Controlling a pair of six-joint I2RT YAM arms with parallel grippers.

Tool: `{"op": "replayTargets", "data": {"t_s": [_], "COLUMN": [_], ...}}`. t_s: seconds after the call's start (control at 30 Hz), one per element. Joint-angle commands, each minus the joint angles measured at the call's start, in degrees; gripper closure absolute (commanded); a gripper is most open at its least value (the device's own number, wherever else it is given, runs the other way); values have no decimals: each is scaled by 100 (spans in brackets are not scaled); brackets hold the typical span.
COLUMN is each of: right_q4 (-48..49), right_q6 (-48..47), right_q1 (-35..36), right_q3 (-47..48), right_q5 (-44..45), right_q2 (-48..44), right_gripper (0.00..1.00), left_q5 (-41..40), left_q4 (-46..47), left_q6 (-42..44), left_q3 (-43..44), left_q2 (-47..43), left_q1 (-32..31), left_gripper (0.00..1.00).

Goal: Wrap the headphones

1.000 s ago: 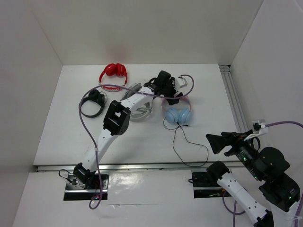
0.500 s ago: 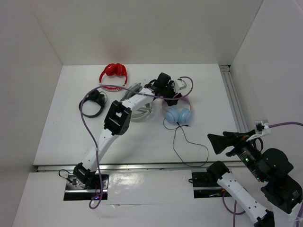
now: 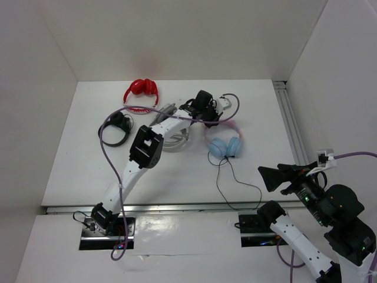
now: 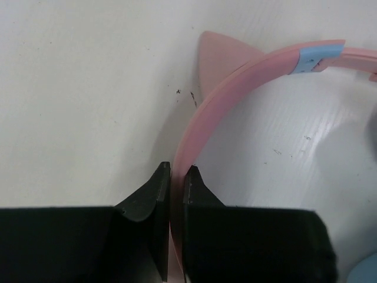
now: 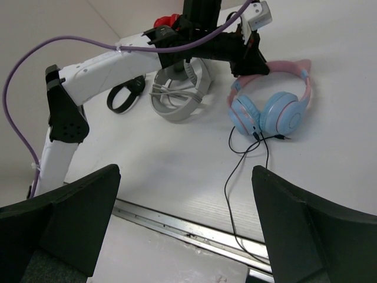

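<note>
The headphones lie flat in mid-table: pink cat-ear headband, light blue earcups. Their thin black cable trails toward the front edge. My left gripper is shut on the headband's left side, the pink band pinched between both fingers; the top view shows this gripper at the band's far-left end. My right gripper hovers open and empty above the table's front right, well short of the cable; it shows in the top view too.
A red pair lies at the back left, a black pair at the left. A grey-white pair sits under my left arm. A metal rail lines the right side, and a metal strip runs along the front edge.
My left gripper has shut on the pink headband. The headphones have slid a little to the right, dragging the cable along. The right arm has barely moved.
</note>
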Motion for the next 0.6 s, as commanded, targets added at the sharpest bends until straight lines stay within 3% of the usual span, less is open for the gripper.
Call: {"op": "replayTargets", "data": {"t_s": [0.0,0.23,0.47,0.5,0.57], "right_q4": [-3,191,1208,1445,2192], "right_q6": [-77,-24,143,143,143], "right_q1": [-31,-31,-31,-31,-31], "right_q3": [-3,-126,-301,-432,-504], "right_q5": [135,285,285,206,101], "right_q2": [111,401,700,700,778], "right_gripper": [0,0,0,0,0], "left_q5": [-352,-1916,-3568,-4397,-5279], "left_q4": [360,598,159,220,430], "left_q6": [-226,-674,-1009,-765,-360], "left_q3": [99,187,-171,-365,-786], "left_q2": [4,-866,-3035,-3630,-4187], "left_q1": [-55,-214,-319,-389,-643], "left_gripper": [100,100,100,100,100]}}
